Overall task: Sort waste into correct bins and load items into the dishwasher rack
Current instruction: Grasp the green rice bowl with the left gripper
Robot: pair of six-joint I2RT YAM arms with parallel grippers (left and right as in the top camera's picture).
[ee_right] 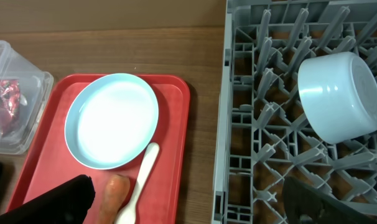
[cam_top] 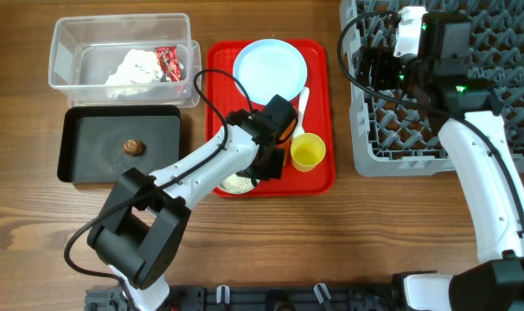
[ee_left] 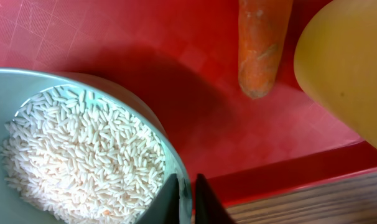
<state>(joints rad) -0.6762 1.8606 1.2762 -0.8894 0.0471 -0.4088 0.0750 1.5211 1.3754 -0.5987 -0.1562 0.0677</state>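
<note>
overhead: straight down, far | left wrist: close over tray (ee_left: 114,50) | right wrist: higher, shares tray, carrot (ee_right: 116,191)

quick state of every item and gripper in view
left gripper, shut on rice bowl rim
right gripper, open, empty
rice bowl, upright on tray, holding rice
second bowl, tipped over in rack
plate, empty, flat on tray
yellow cup, upright on tray
carrot, lying on tray
spoon, lying on tray
clear bin, holds tissue and wrapper
black bin, holds brown lump
</note>
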